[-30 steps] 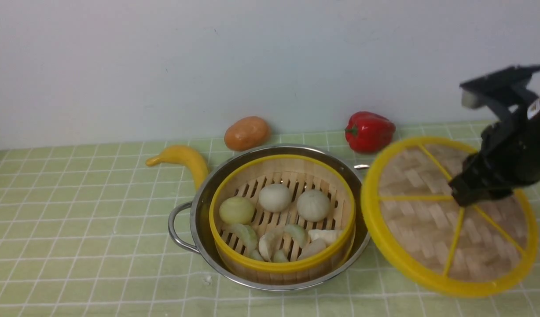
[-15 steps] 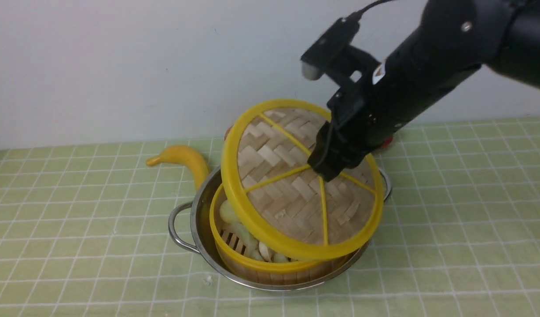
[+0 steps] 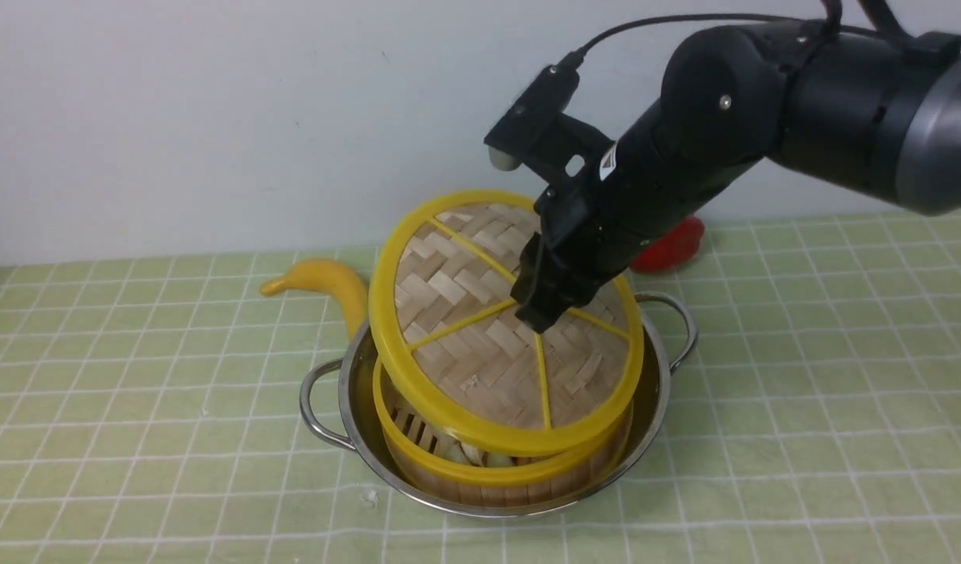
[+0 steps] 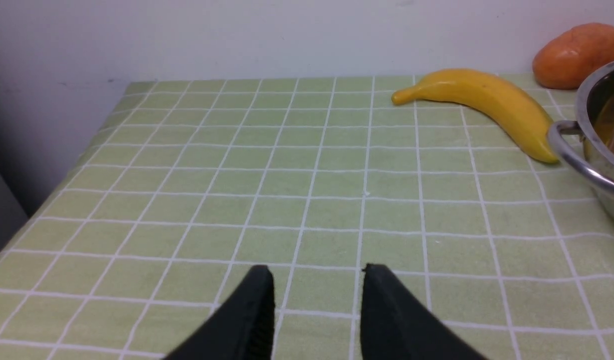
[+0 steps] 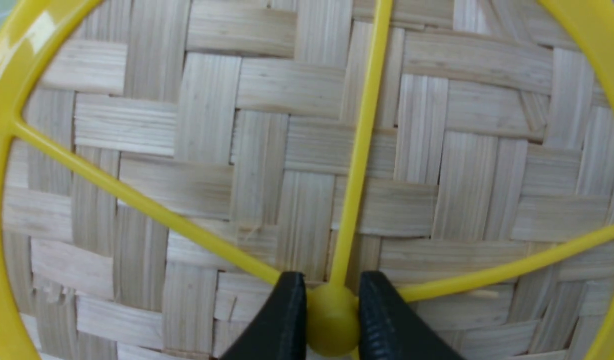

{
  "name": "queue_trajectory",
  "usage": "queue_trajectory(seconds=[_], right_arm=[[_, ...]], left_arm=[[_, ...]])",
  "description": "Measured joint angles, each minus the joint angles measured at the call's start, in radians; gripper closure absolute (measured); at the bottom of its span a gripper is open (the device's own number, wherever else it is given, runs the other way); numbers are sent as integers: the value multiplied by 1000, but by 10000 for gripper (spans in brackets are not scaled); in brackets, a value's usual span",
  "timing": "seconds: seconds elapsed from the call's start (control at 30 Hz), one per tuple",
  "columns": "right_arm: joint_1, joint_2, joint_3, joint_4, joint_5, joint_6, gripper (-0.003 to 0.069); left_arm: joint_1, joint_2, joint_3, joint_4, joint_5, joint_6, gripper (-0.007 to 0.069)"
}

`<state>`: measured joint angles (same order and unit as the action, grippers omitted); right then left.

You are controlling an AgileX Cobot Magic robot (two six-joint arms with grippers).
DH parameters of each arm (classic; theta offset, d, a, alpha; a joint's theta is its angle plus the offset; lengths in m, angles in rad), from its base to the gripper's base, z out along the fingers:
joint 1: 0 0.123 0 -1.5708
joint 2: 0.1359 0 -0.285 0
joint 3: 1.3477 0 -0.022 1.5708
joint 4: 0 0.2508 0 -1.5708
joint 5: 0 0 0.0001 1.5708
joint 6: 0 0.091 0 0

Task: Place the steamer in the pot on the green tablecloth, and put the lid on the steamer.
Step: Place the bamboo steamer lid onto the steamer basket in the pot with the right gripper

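1. Green tablecloth (image 3: 135,352): one, spread under both grippers and under everything else.
2. One pot (image 3: 654,376) stands on the green tablecloth directly below the right gripper (image 3: 539,313). It has two wire handles, one on each side.
3. One lid (image 3: 464,345) is clamped at its yellow hub between the right gripper's two fingertips (image 5: 286,320), as the right wrist view shows. It hangs tilted over the pot, its far edge raised and its near edge low over the basket. Whether that near edge touches the basket, I cannot tell.
4. One steamer (image 3: 480,474) sits inside the pot, under the lid and the right gripper. Its slatted floor and a little pale food show through the gap on the left.
5. One left gripper (image 4: 317,280) hovers over bare cloth, its fingers apart with nothing between them.
6. One banana (image 3: 331,282) lies to the left of the right gripper, just beside the pot's far rim, and ahead of the left gripper.
7. One red pepper (image 3: 672,247) lies behind the right gripper, partly hidden by the arm.
8. One orange, rounded vegetable (image 4: 577,52) lies beyond the banana, farther ahead of the left gripper.
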<state>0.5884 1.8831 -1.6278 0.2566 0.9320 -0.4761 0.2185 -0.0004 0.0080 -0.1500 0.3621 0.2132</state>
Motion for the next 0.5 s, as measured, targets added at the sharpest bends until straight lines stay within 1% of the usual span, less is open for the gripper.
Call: queue_trajectory(seconds=[0.2, 0.5], right_arm=[[0, 28, 0, 11, 13, -1, 511], [0, 52, 0, 27, -18, -6, 511]], left_arm=[[0, 0, 0, 0, 0, 0, 382], [0, 0, 0, 0, 0, 0, 382]])
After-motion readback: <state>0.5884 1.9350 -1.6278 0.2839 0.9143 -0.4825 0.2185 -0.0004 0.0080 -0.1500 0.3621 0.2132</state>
